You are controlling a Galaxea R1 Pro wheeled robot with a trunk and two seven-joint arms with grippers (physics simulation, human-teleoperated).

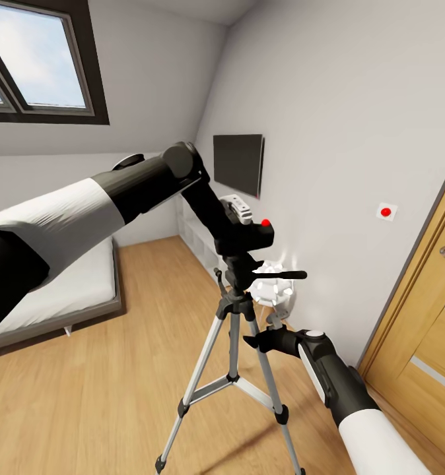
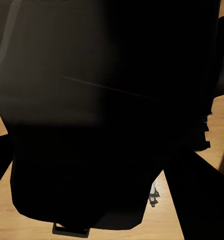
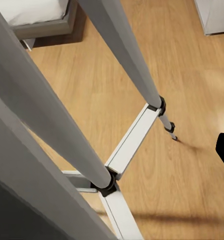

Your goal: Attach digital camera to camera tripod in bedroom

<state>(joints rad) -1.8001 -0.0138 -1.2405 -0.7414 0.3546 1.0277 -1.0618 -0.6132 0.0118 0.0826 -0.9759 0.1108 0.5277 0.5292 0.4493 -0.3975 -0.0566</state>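
Bright skylight (image 1: 37,59) daylight; left wrist dark, blurry.

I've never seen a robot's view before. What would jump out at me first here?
The silver-legged camera tripod stands mid-room on the wood floor. At its top sits the digital camera with its red button, where the left arm reaches in. Lower right, the right gripper is beside a tripod leg, and a bright skylight shows upper left.

Black digital camera (image 1: 249,234) sits atop the upright silver-legged camera tripod (image 1: 232,343).
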